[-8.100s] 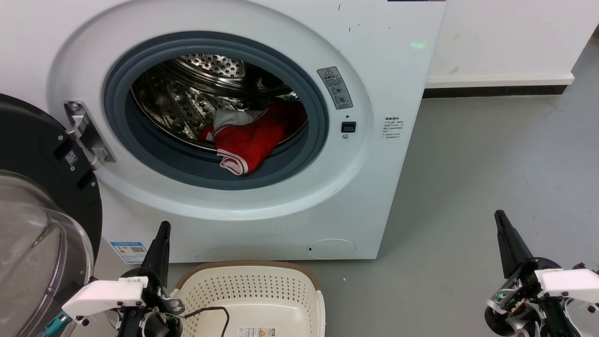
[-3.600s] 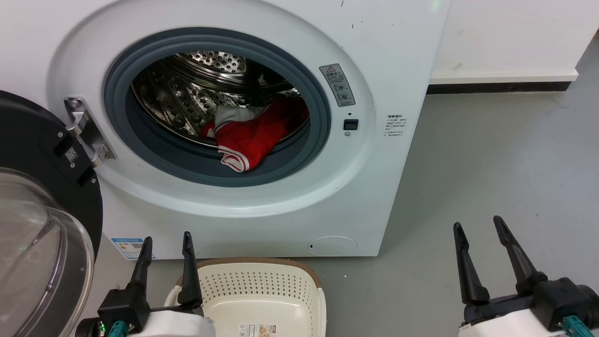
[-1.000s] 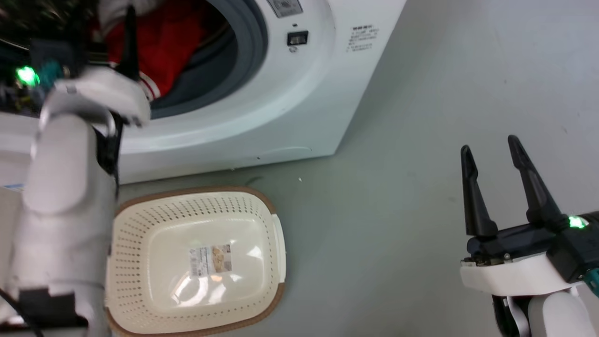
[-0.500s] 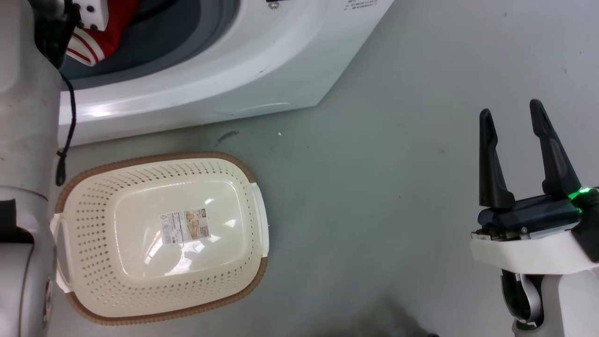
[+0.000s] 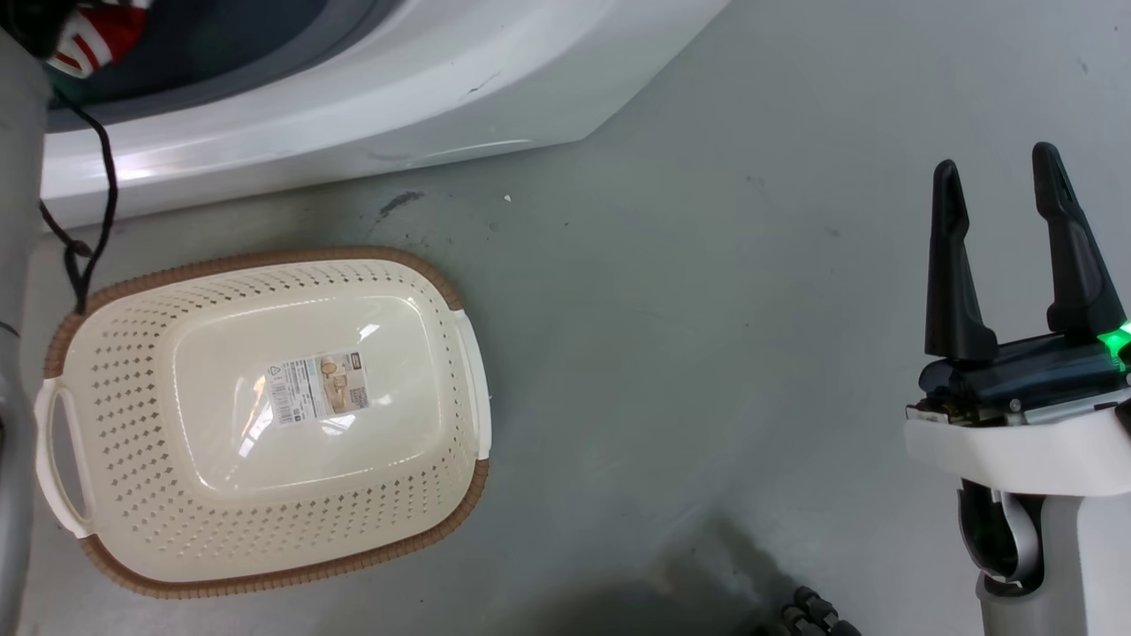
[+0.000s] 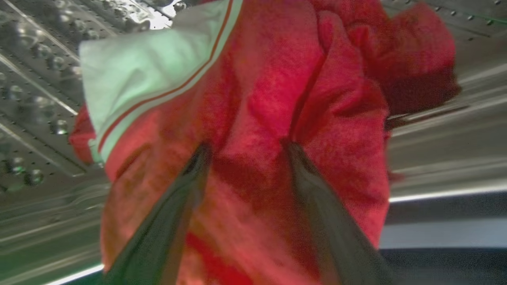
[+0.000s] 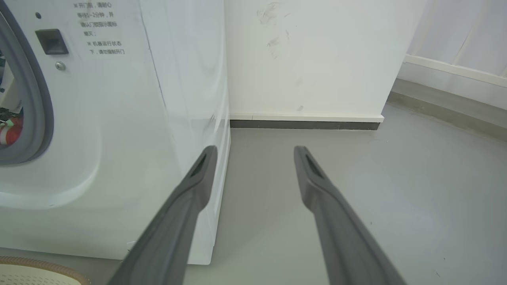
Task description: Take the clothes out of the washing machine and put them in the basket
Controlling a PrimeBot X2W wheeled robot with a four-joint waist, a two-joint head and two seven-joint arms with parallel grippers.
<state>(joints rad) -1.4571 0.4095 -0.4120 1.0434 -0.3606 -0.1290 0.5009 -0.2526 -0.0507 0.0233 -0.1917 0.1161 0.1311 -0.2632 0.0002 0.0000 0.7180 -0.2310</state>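
The clothes (image 6: 277, 99), a bright red bundle with a white patch and striped trim, lie inside the steel drum (image 6: 35, 99) of the washing machine (image 5: 353, 97). My left gripper (image 6: 245, 148) is open, its two fingertips pressed against the red fabric with a fold between them. A corner of the clothes (image 5: 88, 40) shows at the machine's opening in the head view. The basket (image 5: 265, 565) stands on the floor in front of the machine, with nothing in it. My right gripper (image 5: 996, 161) hangs open over bare floor, far right of the basket; its fingers (image 7: 190, 198) hold nothing.
My pale left forearm (image 5: 13, 353) and a black cable (image 5: 84, 256) run along the basket's left side. Grey floor (image 5: 707, 353) stretches between basket and right arm. A white wall with a dark skirting (image 7: 305, 124) stands right of the washing machine (image 7: 119, 118).
The head camera has tipped further down, so the machine slides up out of view and the basket shows whole. My left arm has gone deeper into the drum. The right gripper has opened.
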